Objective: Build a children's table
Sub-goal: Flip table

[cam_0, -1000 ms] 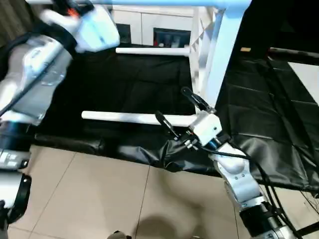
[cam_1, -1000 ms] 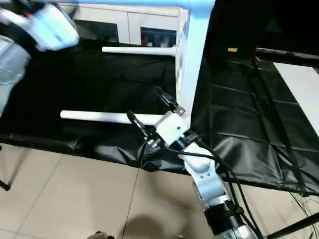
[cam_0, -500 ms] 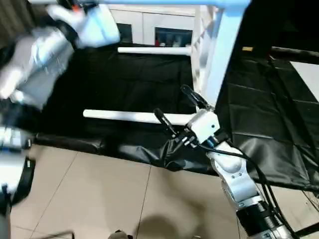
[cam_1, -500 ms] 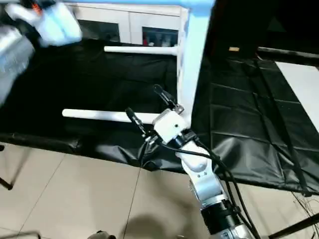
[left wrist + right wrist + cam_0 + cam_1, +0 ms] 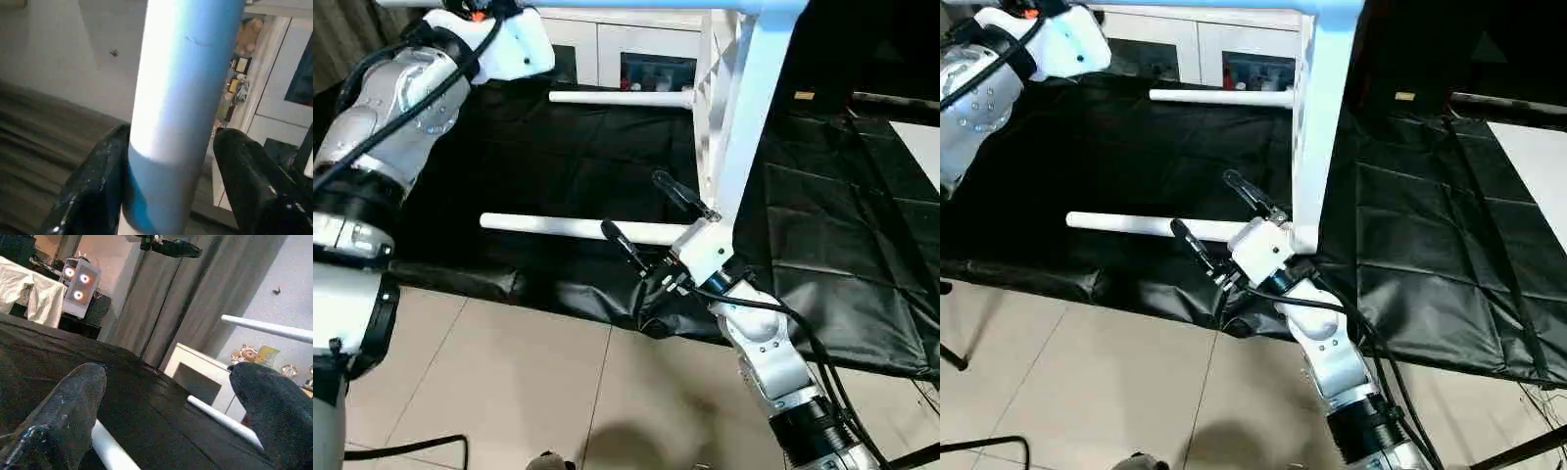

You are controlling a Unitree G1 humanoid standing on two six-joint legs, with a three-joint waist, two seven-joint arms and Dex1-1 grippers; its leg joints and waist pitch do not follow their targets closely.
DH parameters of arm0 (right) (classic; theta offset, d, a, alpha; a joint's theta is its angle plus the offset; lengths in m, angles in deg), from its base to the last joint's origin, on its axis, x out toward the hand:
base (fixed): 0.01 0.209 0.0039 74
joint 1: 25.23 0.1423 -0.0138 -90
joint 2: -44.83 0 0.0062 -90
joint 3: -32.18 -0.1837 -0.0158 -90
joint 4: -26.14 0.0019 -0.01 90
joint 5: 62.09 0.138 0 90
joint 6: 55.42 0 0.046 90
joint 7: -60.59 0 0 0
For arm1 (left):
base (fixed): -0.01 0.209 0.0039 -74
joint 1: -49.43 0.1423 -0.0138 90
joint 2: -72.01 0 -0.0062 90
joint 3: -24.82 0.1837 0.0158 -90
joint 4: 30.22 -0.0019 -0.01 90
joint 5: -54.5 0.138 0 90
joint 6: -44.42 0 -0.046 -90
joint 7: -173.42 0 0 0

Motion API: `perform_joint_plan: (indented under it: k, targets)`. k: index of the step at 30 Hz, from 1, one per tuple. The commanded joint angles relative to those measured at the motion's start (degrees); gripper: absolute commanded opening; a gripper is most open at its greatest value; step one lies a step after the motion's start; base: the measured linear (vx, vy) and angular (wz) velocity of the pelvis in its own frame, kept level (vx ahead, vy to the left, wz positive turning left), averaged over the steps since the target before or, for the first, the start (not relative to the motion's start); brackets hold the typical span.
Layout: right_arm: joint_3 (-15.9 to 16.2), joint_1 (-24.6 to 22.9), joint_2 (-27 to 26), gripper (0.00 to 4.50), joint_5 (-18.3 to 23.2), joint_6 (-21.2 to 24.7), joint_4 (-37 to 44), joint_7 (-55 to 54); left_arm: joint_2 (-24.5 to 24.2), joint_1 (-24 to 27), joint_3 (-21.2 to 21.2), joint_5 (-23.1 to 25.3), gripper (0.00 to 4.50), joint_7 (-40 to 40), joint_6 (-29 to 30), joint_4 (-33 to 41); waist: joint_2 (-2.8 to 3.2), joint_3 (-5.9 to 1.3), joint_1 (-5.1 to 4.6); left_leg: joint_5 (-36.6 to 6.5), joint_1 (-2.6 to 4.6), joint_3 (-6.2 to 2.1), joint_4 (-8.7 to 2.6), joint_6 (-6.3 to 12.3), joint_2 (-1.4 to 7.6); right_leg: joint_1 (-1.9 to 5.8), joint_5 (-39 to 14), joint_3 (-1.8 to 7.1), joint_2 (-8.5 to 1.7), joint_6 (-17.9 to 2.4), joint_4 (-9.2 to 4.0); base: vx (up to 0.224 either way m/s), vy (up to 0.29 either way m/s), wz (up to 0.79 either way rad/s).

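We are past leg fitting: our left pincer [image 5: 166, 196] straddles a raised leg [image 5: 183, 98] at the upper left, whether clamped we cannot tell. Our right pincer [image 5: 656, 217], spread, hovers mid-frame over a fitted leg [image 5: 578, 229] near the black sheet [image 5: 822, 235], which we judge it must next pinch.

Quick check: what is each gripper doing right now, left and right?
Left gripper: fingers on either side of a white table leg; firm grip cannot be told.
Right gripper: open, empty, above a fitted leg.
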Motion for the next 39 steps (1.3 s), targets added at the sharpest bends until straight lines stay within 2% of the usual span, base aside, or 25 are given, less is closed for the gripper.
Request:
perform_joint_plan:
  k: [1, 6, 7, 11, 13, 15, 16, 17, 18, 22, 23, 25, 29, 32, 36, 38, 39]
  targets:
    - [-0.6, 0.4, 0.0, 4.5, 0.3, 1.0, 1.8, 0.3, 0.4, -1.0, -0.4, -0.5, 2.57, -0.4, -0.1, -1.9, 1.22, -3.82, 0.14, -24.6, 1.76, -0.58, -4.73, -2.14, 0.55, 1.64, -15.3, 1.91, -3.28, -10.1, -4.65, 0.0, 0.0, 0.0]
    - [-0.3, 0.4, -0.1, 4.5, 1.1, 0.5, 1.8, 1.0, 0.2, -2.0, -0.6, -0.9, 2.22, -0.1, -0.3, -3.9, 1.16, -3.65, 0.03, -26.1, 1.81, -0.7, -4.84, -2.26, 0.58, 1.49, -18.4, 1.91, -3.38, -9.2, -5.0, 0.0, 0.0, 0.0]
    - [-0.3, 0.4, -0.1, 4.5, 1.5, 0.3, 1.9, 1.4, 0.2, -2.1, -0.7, -1.1, 2.01, -0.4, -0.3, -4.0, 1.06, -3.66, 0.02, -26.0, 1.79, -0.69, -4.8, -2.12, 0.54, 1.47, -18.7, 1.94, -3.38, -9.1, -5.03, 0.0, 0.0, 0.0]
    - [-0.3, 0.1, -0.4, 4.5, 2.6, -0.1, 2.4, 1.9, 0.5, -2.2, -1.2, -2.6, 1.89, -1.9, 0.0, -4.1, 1.1, -3.68, 0.09, -25.5, 1.78, -0.67, -4.84, -2.02, 0.66, 1.45, -17.7, 2.0, -3.38, -9.4, -4.98, 0.0, 0.0, 0.0]
    - [-0.5, 0.1, -0.5, 4.5, 2.7, 0.1, 2.2, 1.8, 1.5, -2.1, -3.0, -5.7, 1.86, -4.2, 1.7, -4.0, 1.19, -3.73, 0.27, -24.7, 1.76, -0.59, -4.86, -2.01, 0.65, 1.56, -16.0, 2.02, -3.4, -10.0, -4.82, 0.0, 0.0, 0.0]
    - [-0.6, 0.1, -0.5, 4.5, 2.7, 0.2, 2.2, 1.7, 1.7, -2.1, -3.2, -6.2, 1.83, -4.6, 2.0, -4.0, 1.14, -3.75, 0.34, -24.4, 1.79, -0.55, -4.79, -1.94, 0.65, 1.56, -15.7, 2.03, -3.41, -10.1, -4.79, 0.0, 0.0, 0.0]
    - [-0.8, 0.0, -0.4, 4.5, 2.6, 0.6, 2.0, 1.5, 2.9, -2.0, -5.7, -9.6, 1.83, -5.7, 4.5, -3.7, 1.23, -3.73, 0.42, -24.2, 1.82, -0.48, -4.81, -1.87, 0.67, 1.57, -15.7, 2.06, -3.44, -10.3, -4.79, 0.0, 0.0, 0.0]
    - [-0.8, 0.0, -0.4, 4.5, 2.6, 0.6, 2.0, 1.5, 2.9, -2.0, -5.7, -9.6, 1.83, -5.7, 4.5, -3.7, 1.23, -3.73, 0.42, -24.2, 1.82, -0.48, -4.81, -1.87, 0.67, 1.57, -15.7, 2.06, -3.44, -10.3, -4.79, 0.0, 0.0, 0.0]
    - [-1.0, -0.3, -0.2, 4.5, 3.0, 1.8, 1.8, 2.0, 4.1, -1.5, -8.4, -13.0, 1.83, -6.6, 7.7, -2.6, 1.25, -3.77, 0.66, -23.9, 1.83, -0.46, -4.7, -1.75, 0.63, 1.55, -15.7, 2.04, -3.41, -10.3, -4.78, 0.0, 0.0, 0.0]
    - [-0.5, -1.4, 0.4, 4.5, 3.6, 3.6, 1.8, 3.5, 6.5, -0.5, -13.0, -18.6, 1.83, -7.4, 13.6, -0.3, 1.17, -3.79, 1.69, -19.1, 1.52, 0.0, -4.34, -0.12, 0.51, 1.88, -14.2, 2.12, -3.53, -11.0, -4.64, 0.0, 0.0, 0.0]
    - [-0.3, -1.6, 0.7, 4.5, 3.5, 3.6, 1.8, 3.7, 7.1, -0.3, -14.2, -20.0, 1.83, -7.4, 15.1, 0.1, 1.17, -3.79, 1.69, -19.1, 1.52, 0.0, -4.34, -0.12, 0.51, 1.88, -14.2, 2.12, -3.53, -11.0, -4.64, 0.0, 0.0, 0.0]
    - [-0.5, -2.3, 0.9, 4.5, 3.8, 4.3, 2.2, 3.6, 8.1, 0.1, -16.3, -21.8, 1.84, -6.2, 17.5, 1.4, 1.35, -3.98, 2.19, -15.4, 1.24, 0.32, -4.02, 1.15, 0.33, 2.04, -14.0, 2.02, -3.6, -10.6, -4.66, 0.0, 0.0, 0.0]
    - [-0.6, -3.0, 1.5, 4.5, 4.1, 4.8, 2.7, 4.2, 9.5, 0.3, -19.2, -24.0, 1.87, -5.7, 21.3, 3.5, 1.62, -4.05, 2.53, -14.8, 1.11, 0.36, -4.07, 1.36, 0.35, 1.99, -15.6, 1.87, -3.56, -9.7, -4.77, 0.0, 0.0, 0.0]
    - [-0.9, -3.3, 2.0, 4.5, 4.4, 5.2, 2.8, 4.9, 10.4, 0.5, -21.2, -25.4, 1.87, -5.7, 23.6, 5.4, 1.64, -4.02, 2.54, -15.7, 1.31, 0.5, -4.07, 1.51, 0.37, 1.76, -16.2, 1.73, -3.42, -9.9, -4.84, 0.0, 0.0, 0.0]
    - [-1.6, -3.4, 2.3, 4.5, 4.1, 6.0, 2.8, 4.4, 10.9, 1.0, -22.5, -26.6, 1.87, -6.4, 25.3, 7.8, 1.6, -4.19, 2.55, -14.9, 1.12, 0.52, -4.07, 1.87, 0.38, 1.96, -14.2, 1.6, -3.48, -10.3, -4.63, 0.0, 0.0, 0.0]
    - [-2.9, -3.5, 2.2, 4.5, 4.4, 7.7, 2.5, 3.0, 11.1, 1.8, -23.3, -27.2, 1.87, -6.7, 26.9, 10.0, 1.53, -4.32, 2.53, -13.5, 0.91, 0.54, -4.03, 2.27, 0.37, 2.1, -11.5, 1.52, -3.44, -10.8, -4.42, 0.0, 0.0, 0.0]
    - [-4.2, -3.7, 1.8, 4.5, 5.6, 9.3, 2.3, 2.1, 11.5, 2.8, -24.3, -28.0, 1.87, -6.8, 28.6, 12.3, 1.61, -4.38, 2.51, -13.1, 1.05, 0.53, -4.05, 2.22, 0.52, 2.16, -10.5, 1.54, -3.51, -11.3, -4.13, 0.0, 0.0, 0.0]
